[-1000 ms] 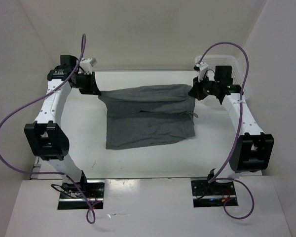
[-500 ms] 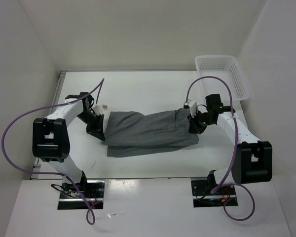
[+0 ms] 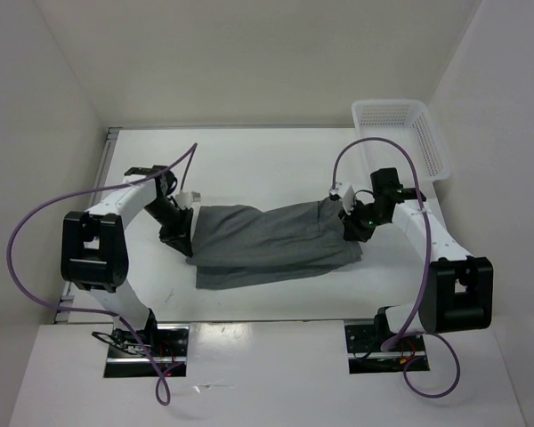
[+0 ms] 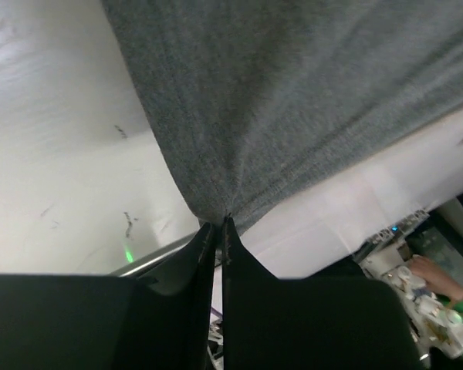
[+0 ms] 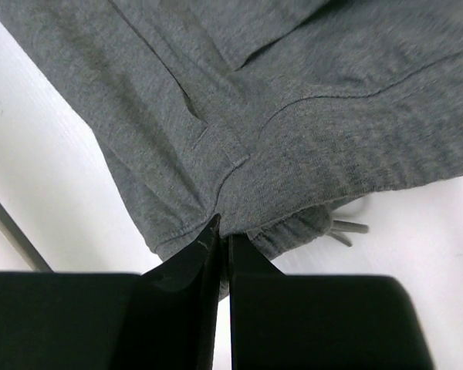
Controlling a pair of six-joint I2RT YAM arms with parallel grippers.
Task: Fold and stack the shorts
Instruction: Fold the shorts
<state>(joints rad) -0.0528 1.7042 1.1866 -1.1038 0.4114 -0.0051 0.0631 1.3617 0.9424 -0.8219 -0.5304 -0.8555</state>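
Counter: the flat white counter (image 3: pixel 249 151) carries everything; both arms reach over it from the near edge.
Shorts: the plain medium-grey soft fabric shorts (image 3: pixel 267 240) lie across the middle of the counter as a long band running left to right. A top layer is laid over a lower one, and a strip of the lower layer shows along the near side.
Basket: the white plastic mesh basket (image 3: pixel 387 102) stands at the far right corner, well apart from the shorts. Nothing can be seen in it.
Left tool: the left tool (image 3: pixel 187 240) is down at the left end of the band. In its wrist view the left tool (image 4: pixel 220 227) has its jaws together, clamped on an edge of the shorts (image 4: pixel 293 100).
Right tool: the right tool (image 3: pixel 351 229) is low at the right end. In its wrist view the right tool (image 5: pixel 222 231) has its jaws all but together on the gathered waistband of the shorts (image 5: pixel 293 116).
Drawstring: a thin grey cord end (image 5: pixel 343 227) pokes out on the counter just beside the waistband.
Done: the first lengthwise fold looks laid, though the layers do not line up exactly.
Left: both tools must let go; a crosswise fold probably follows, then the stacking. Only one pair is in view, so I cannot tell where the stack goes.
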